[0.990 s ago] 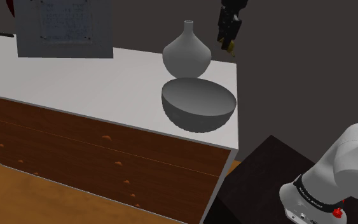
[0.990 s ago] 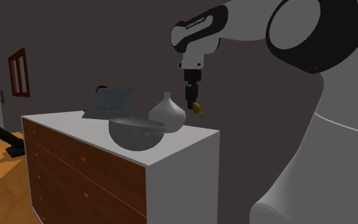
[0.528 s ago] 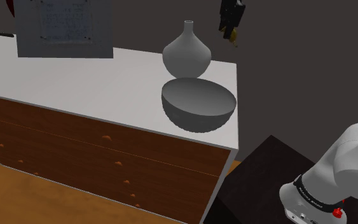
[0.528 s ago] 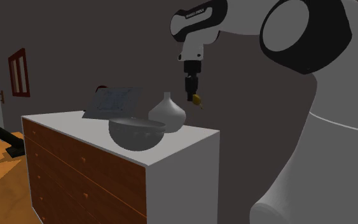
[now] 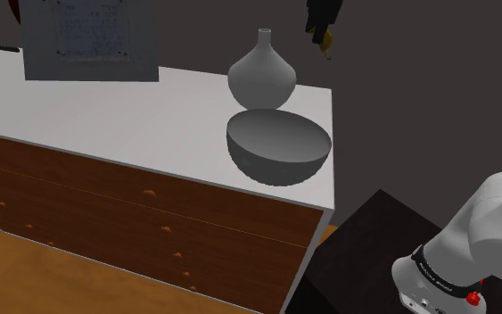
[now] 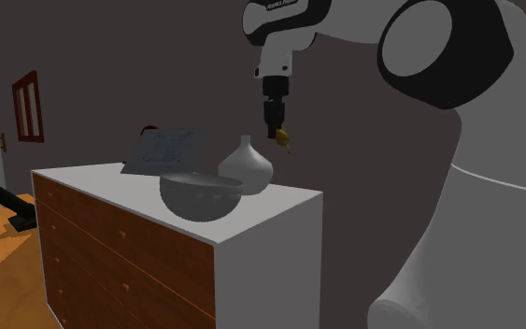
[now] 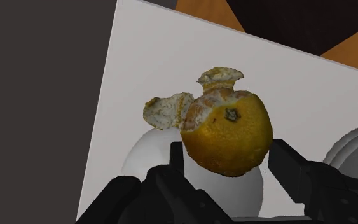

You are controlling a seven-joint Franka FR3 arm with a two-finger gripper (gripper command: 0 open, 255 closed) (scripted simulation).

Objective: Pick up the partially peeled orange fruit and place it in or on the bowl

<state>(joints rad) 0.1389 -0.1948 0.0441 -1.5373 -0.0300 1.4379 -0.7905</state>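
Claw (image 7: 228, 153) is gripping the partially peeled orange (image 7: 228, 130) and carrying it high above the surface (image 5: 151, 116).

Both black fingers are pressing on opposite sides of the fruit, whose loose flap of peel is curling away from the claw's tips, so the pick appears done and the carrying step looks to be in hand. Almost straight beneath the claw the pale vase (image 5: 261, 76) is standing, and the grey bowl (image 5: 278, 147) is sitting lower down, touching or just beside the vase on its far side from the claw. Next, the claw is probably going to need to travel sideways over the vase's neck, keeping clear of it, then descend until the orange is hanging above the bowl's open mouth before letting go.
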